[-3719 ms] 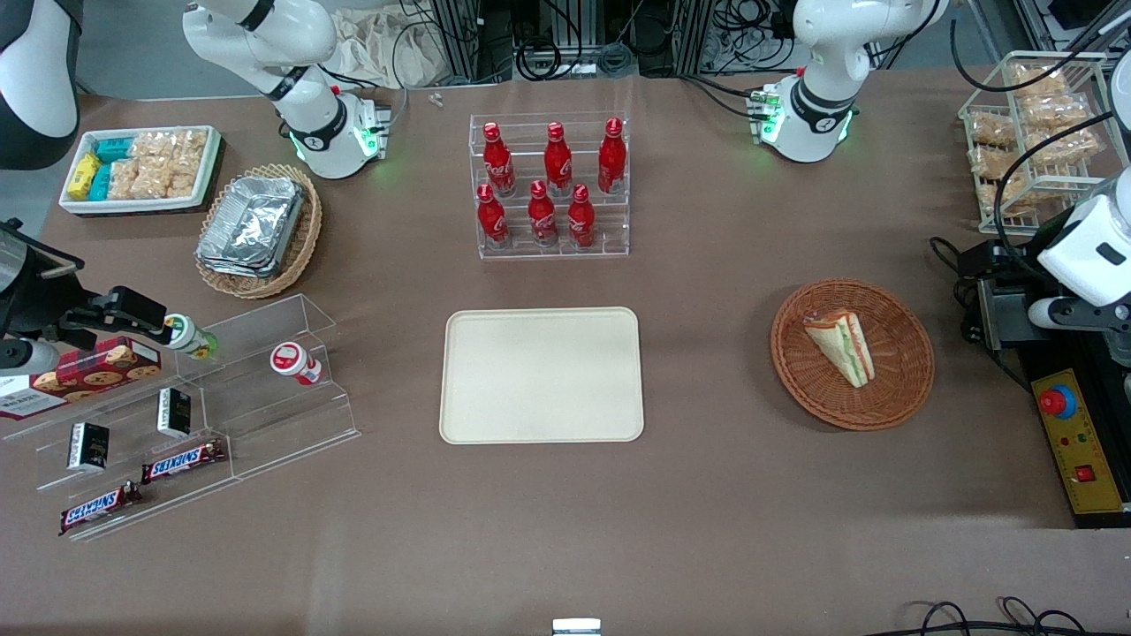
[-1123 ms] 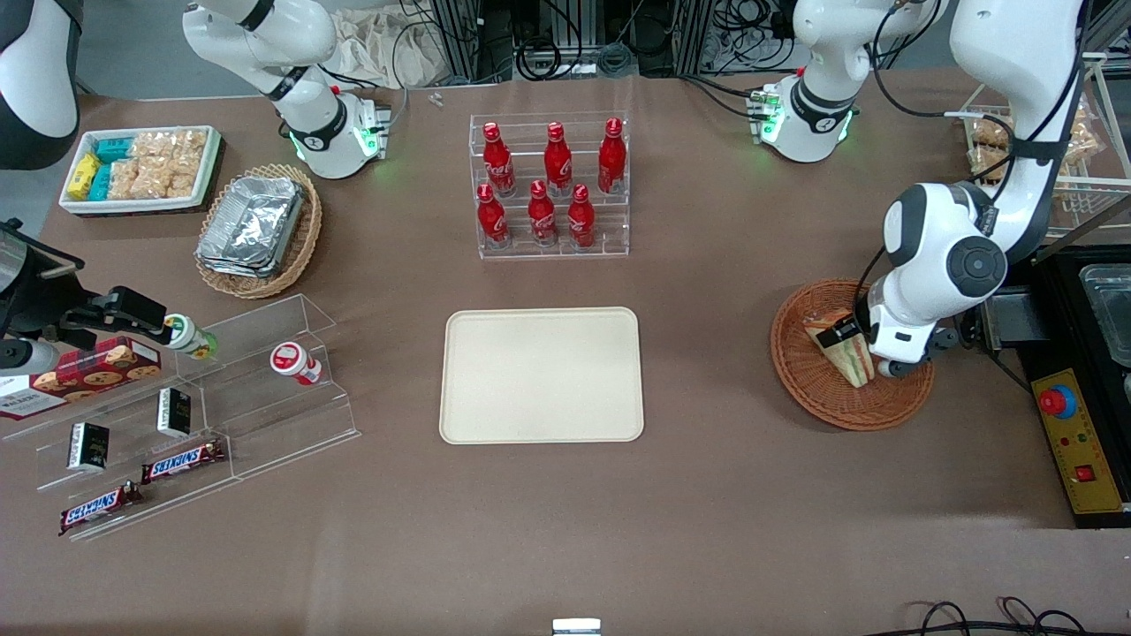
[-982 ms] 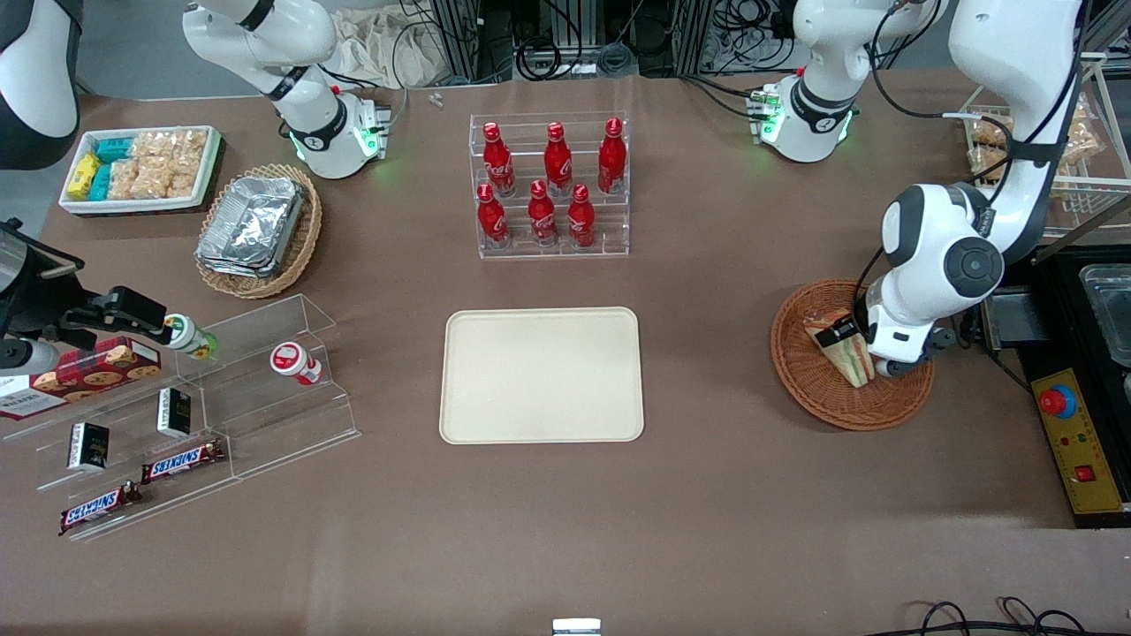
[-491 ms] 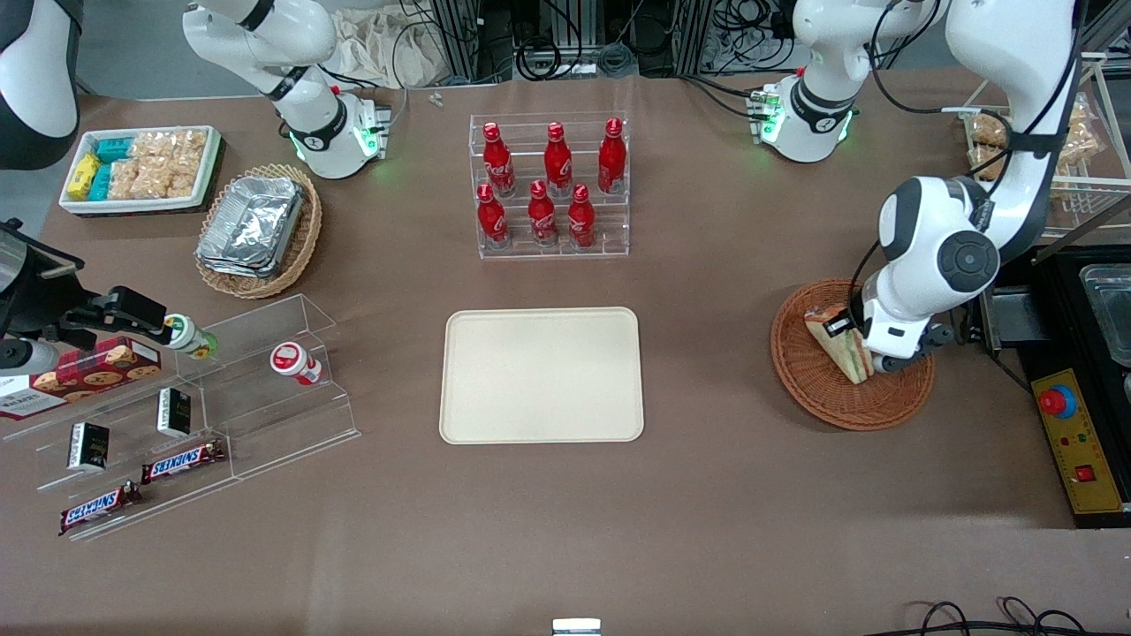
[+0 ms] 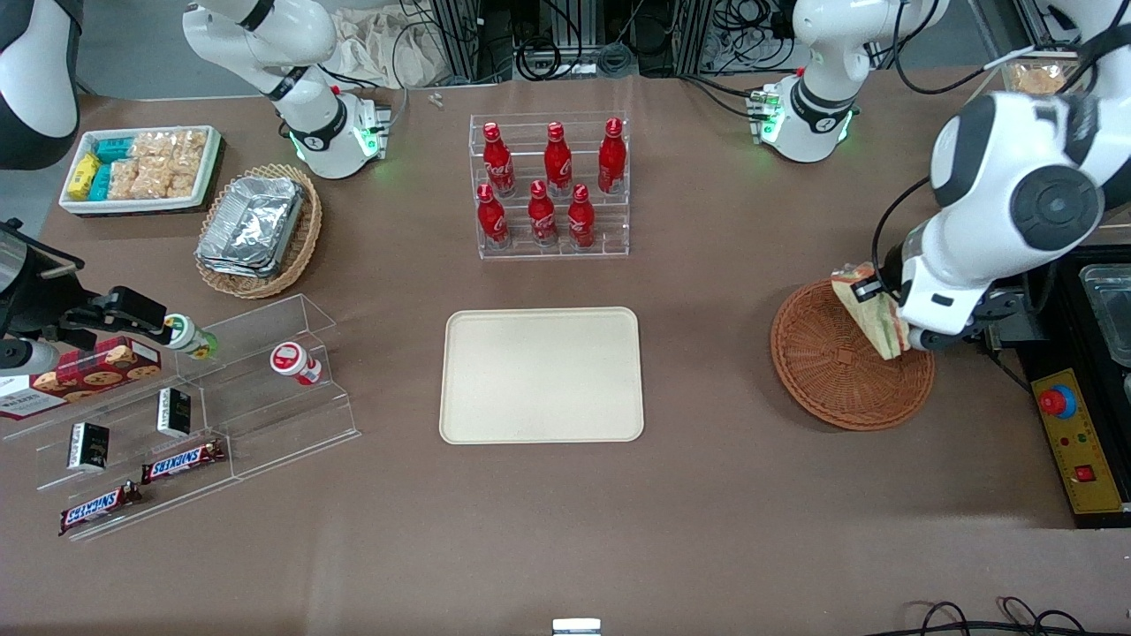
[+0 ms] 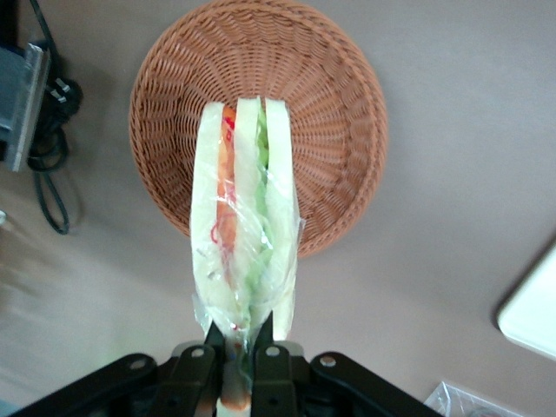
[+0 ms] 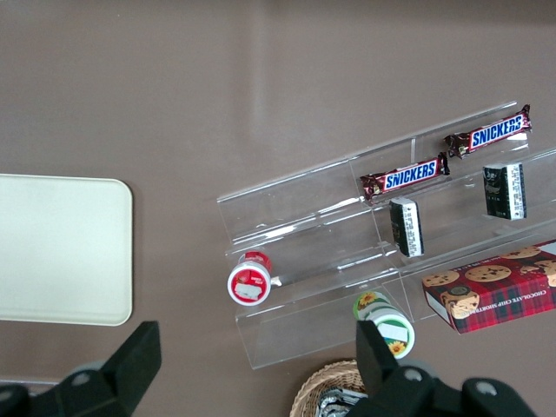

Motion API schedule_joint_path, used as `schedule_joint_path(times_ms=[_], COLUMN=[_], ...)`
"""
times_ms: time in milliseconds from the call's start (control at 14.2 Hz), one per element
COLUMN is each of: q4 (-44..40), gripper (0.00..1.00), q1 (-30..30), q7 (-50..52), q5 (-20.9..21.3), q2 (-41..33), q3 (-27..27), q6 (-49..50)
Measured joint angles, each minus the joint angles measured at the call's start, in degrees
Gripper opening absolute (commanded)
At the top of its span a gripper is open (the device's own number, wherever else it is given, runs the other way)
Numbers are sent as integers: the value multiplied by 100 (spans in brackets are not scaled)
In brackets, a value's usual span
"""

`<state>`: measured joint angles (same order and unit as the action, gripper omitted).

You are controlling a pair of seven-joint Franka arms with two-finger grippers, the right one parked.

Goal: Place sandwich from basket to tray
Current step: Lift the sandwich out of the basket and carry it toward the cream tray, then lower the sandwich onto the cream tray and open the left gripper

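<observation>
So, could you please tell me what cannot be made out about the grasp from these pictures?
- Front view: the pincer is mostly covered by the wrist housing; the grip point on the sandwich does not show.
- Left wrist view: the sandwich covers the middle of the basket.
- Left wrist view: only a corner of the tray shows, cut by the edge.

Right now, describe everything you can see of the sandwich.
The sandwich is a wedge of three pale bread slices with orange-pink and green filling between them, wrapped in clear film. The gripper is shut on its narrow end, holding it in the air above the empty wicker basket, which it does not touch.
</observation>
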<state>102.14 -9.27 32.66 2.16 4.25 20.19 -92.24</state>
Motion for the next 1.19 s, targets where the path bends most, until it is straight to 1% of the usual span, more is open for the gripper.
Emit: schedule_joint_path(times_ms=[140, 211, 351, 491, 632, 702, 772, 982, 1193], q4=[-483, -607, -685, -686, -685, -683, -679, -719, -1042], gripper=[0, 0, 0, 0, 0, 0, 0, 0, 0], q1=[5, 12, 37, 109, 268, 426, 644, 1309, 1640], q7=[-304, -451, -572, -564, -525, -498, -448, 152, 459], q5=[-231, -277, -310, -312, -305, -256, -115, 444, 714], q2=[4, 9, 74, 252, 526, 687, 879, 1640, 2457], q3=[126, 235, 619, 1062, 1369, 1427, 1447, 1457, 1453], q6=[426, 490, 477, 201, -330, -594, -862, -1493, -1879])
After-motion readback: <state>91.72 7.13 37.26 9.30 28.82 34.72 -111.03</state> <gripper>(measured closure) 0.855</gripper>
